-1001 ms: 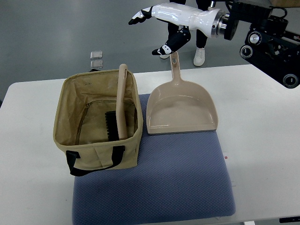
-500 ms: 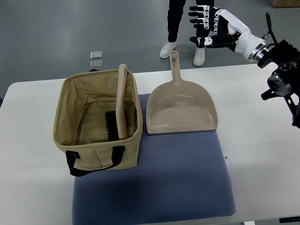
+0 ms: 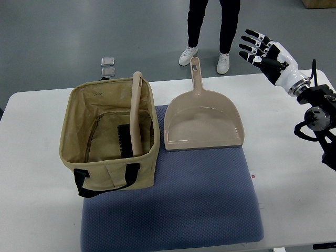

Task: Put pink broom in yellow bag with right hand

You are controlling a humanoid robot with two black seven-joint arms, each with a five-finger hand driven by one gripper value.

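Note:
The pink broom (image 3: 136,113) stands inside the yellow bag (image 3: 107,135), bristles down on the bag's floor and handle leaning on the bag's far rim. My right hand (image 3: 261,48) is raised at the upper right, off the table's far edge, fingers spread and holding nothing. It is far to the right of the bag. The left arm does not show.
A pink dustpan (image 3: 202,120) lies right of the bag, partly on a blue mat (image 3: 178,205) on the white table (image 3: 294,173). A person's legs (image 3: 210,26) stand beyond the table's far edge. Two small squares (image 3: 107,65) lie on the floor.
My right hand has pulled back to the right, from above the dustpan's handle to the upper right corner. The broom and bag have not moved.

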